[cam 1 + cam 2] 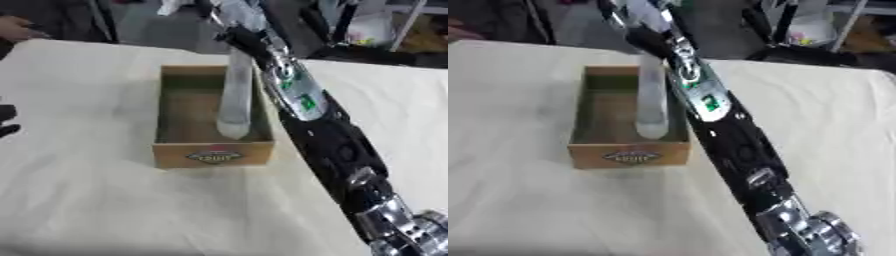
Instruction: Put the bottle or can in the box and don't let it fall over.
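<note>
A shallow brown box [213, 154] with a diamond-shaped label on its front wall sits mid-table, open at the top. A tall clear bottle [235, 102] is held inside it near the right wall, its base down by the front of the box floor and leaning slightly. My right arm runs from the lower right corner up along the box's right side. My right hand [238, 36] is at the bottle's top, curled round it. A dark part of my left hand [6, 121] shows at the left edge, well away from the box.
A cream cloth [96, 200] covers the table, wrinkled in front of the box. Beyond the far edge stand dark chair legs and a shelf [824, 30]. My right forearm [328, 135] lies over the table just right of the box.
</note>
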Controlling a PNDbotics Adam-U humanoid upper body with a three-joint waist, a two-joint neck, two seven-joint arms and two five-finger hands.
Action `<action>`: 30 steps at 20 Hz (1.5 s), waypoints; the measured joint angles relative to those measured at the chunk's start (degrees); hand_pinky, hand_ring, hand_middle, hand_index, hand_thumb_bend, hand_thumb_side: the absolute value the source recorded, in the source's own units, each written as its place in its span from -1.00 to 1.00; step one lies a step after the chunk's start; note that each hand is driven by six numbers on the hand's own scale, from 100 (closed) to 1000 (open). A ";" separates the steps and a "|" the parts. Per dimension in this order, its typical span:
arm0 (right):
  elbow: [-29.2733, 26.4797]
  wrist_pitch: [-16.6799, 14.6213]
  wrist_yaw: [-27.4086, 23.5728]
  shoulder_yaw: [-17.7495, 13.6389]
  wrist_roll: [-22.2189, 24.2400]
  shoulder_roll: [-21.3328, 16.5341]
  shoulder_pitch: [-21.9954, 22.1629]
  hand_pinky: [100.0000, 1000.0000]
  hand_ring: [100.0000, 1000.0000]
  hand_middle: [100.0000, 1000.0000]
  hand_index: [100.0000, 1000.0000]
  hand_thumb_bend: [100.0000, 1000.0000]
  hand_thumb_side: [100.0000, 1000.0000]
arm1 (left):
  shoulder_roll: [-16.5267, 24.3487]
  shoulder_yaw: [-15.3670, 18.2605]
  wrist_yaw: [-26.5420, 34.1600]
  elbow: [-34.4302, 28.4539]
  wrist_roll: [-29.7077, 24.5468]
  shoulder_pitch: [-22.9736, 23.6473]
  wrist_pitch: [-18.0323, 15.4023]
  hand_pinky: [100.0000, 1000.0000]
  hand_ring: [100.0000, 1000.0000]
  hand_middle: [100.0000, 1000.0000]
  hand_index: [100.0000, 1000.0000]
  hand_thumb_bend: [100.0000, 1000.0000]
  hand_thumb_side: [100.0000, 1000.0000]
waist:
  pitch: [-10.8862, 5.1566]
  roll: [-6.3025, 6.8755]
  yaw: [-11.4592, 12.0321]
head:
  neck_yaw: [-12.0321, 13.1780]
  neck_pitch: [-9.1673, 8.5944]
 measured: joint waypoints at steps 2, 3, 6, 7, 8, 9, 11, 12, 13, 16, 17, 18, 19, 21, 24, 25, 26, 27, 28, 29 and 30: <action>0.33 -0.58 2.10 0.18 0.90 0.37 0.70 -0.17 -0.16 -0.41 0.00 0.19 -0.19 | 0.00 0.01 0.00 0.00 0.00 -0.03 0.00 0.44 0.50 0.24 0.60 -0.11 0.43 | 0.00 -0.08 -0.06 | -0.07 -0.08; 0.36 -0.83 3.03 0.30 1.38 0.53 1.05 -0.14 -0.12 -0.32 0.13 0.20 -0.19 | 0.00 0.02 0.00 0.00 0.01 -0.03 0.00 0.44 0.50 0.24 0.60 -0.11 0.43 | 0.00 -0.13 -0.15 | -0.11 -0.12; 0.43 -1.59 5.37 0.60 3.01 0.71 1.56 -0.06 0.04 -0.02 0.43 0.23 -0.18 | 0.00 0.03 0.00 0.00 0.04 -0.03 0.00 0.44 0.50 0.24 0.60 -0.10 0.43 | 0.01 -0.29 -0.45 | -0.18 -0.51; 0.41 -1.85 5.98 0.70 3.56 0.71 1.70 -0.04 0.09 0.06 0.48 0.23 -0.17 | 0.00 0.03 0.00 0.00 0.05 -0.03 -0.01 0.44 0.50 0.24 0.60 -0.10 0.43 | 0.01 -0.29 -0.48 | -0.18 -0.52; 0.31 -2.03 6.45 0.77 4.04 0.71 1.78 -0.01 0.15 0.15 0.53 0.24 -0.16 | 0.00 0.03 0.00 0.00 0.06 -0.03 -0.01 0.44 0.50 0.24 0.60 -0.10 0.43 | 0.01 -0.29 -0.56 | -0.18 -0.54; 0.29 -2.18 6.79 0.79 4.45 0.71 2.02 0.04 0.24 0.30 0.60 0.24 -0.15 | 0.00 0.04 0.00 0.00 0.07 -0.03 -0.02 0.44 0.50 0.24 0.60 -0.10 0.43 | 0.01 -0.29 -0.67 | -0.18 -0.55; 0.29 -2.39 7.12 0.80 5.02 0.70 2.66 0.10 0.33 0.44 0.69 0.24 -0.13 | 0.00 0.04 0.00 0.01 0.09 -0.02 -0.03 0.44 0.50 0.24 0.60 -0.10 0.43 | 0.01 -0.29 -0.92 | -0.16 -0.56; 0.29 -2.43 7.16 0.80 5.23 0.70 2.82 0.12 0.37 0.49 0.73 0.25 -0.12 | 0.00 0.06 0.00 0.01 0.11 0.00 -0.03 0.44 0.50 0.24 0.60 -0.10 0.43 | 0.00 -0.29 -1.01 | -0.12 -0.56; 0.27 -2.49 7.16 0.80 5.48 0.69 3.00 0.14 0.39 0.52 0.76 0.26 -0.10 | 0.00 0.06 0.00 0.01 0.12 0.03 -0.03 0.44 0.50 0.24 0.60 -0.10 0.43 | 0.00 -0.29 -1.19 | -0.07 -0.56; -0.13 -2.54 6.80 0.79 6.11 0.52 3.69 0.20 0.46 0.59 0.83 0.27 -0.06 | 0.00 0.08 0.00 0.01 0.24 0.24 -0.04 0.44 0.50 0.24 0.60 -0.10 0.43 | -0.07 -0.28 -1.65 | 0.14 -0.56; -0.38 -2.51 6.59 0.79 6.29 0.37 3.98 0.23 0.50 0.63 0.86 0.28 -0.04 | 0.00 0.10 0.00 0.01 0.29 0.34 -0.02 0.44 0.50 0.24 0.60 -0.10 0.43 | -0.18 -0.28 -1.86 | 0.25 -0.56; -0.58 -2.47 6.33 0.79 6.48 0.07 4.24 0.24 0.50 0.64 0.87 0.29 -0.03 | 0.00 0.11 0.00 0.02 0.32 0.37 0.00 0.44 0.50 0.24 0.60 -0.10 0.43 | -0.33 -0.28 -2.08 | 0.38 -0.56; -0.90 -2.41 6.06 0.78 6.59 -0.23 4.52 0.29 0.56 0.69 0.92 0.31 0.01 | 0.00 0.14 0.00 0.02 0.35 0.41 0.00 0.44 0.50 0.24 0.60 -0.10 0.43 | -0.45 -0.28 -2.29 | 0.53 -0.56; -1.52 -2.24 5.29 0.77 6.80 -0.89 5.06 0.38 0.66 0.78 1.00 0.36 0.06 | 0.00 0.29 0.00 0.05 0.43 0.56 0.06 0.44 0.50 0.23 0.60 -0.10 0.43 | -0.64 -0.28 -2.66 | 0.74 -0.56; -2.64 -2.10 3.69 0.77 7.47 -1.80 5.77 0.46 0.74 0.90 1.00 0.45 0.14 | 0.00 0.43 0.00 0.35 0.51 0.91 0.07 0.44 0.50 0.23 0.60 -0.10 0.43 | -0.88 -0.29 -3.18 | 1.14 -0.56; -3.06 -2.02 3.06 0.76 7.75 -2.10 6.03 0.46 0.75 0.90 1.00 0.46 0.14 | 0.00 0.44 0.00 0.37 0.54 0.94 0.05 0.44 0.50 0.23 0.60 -0.10 0.43 | -0.98 -0.30 -3.37 | 1.21 -0.56; -3.51 -1.93 2.54 0.75 7.97 -2.41 6.21 0.47 0.75 0.90 1.00 0.45 0.14 | 0.00 0.45 0.00 0.37 0.58 0.94 0.02 0.44 0.50 0.23 0.60 -0.10 0.43 | -1.06 -0.31 -3.52 | 1.28 -0.56; -4.04 -1.85 2.03 0.72 8.07 -2.73 6.47 0.46 0.75 0.90 1.00 0.44 0.14 | 0.00 0.45 0.00 0.37 0.60 0.96 0.00 0.44 0.50 0.23 0.60 -0.10 0.43 | -1.09 -0.34 -3.62 | 1.36 -0.56; -4.55 -1.79 1.52 0.59 8.10 -3.11 6.77 0.46 0.74 0.90 1.00 0.44 0.15 | 0.00 0.47 0.00 0.38 0.62 1.02 -0.01 0.44 0.50 0.23 0.60 -0.10 0.43 | -1.10 -0.36 -3.70 | 1.51 -0.56; -5.10 -1.71 1.01 0.37 7.98 -3.57 7.19 0.44 0.73 0.87 1.00 0.41 0.16 | 0.00 0.53 0.00 0.38 0.67 1.15 -0.03 0.44 0.50 0.23 0.60 -0.10 0.43 | -1.13 -0.41 -3.85 | 1.66 -0.56; -5.79 -1.63 0.48 0.07 7.65 -4.15 7.80 0.43 0.72 0.86 1.00 0.40 0.16 | 0.00 0.63 0.00 0.40 0.75 1.29 -0.02 0.44 0.50 0.23 0.60 -0.10 0.43 | -1.19 -0.47 -4.01 | 1.83 -0.55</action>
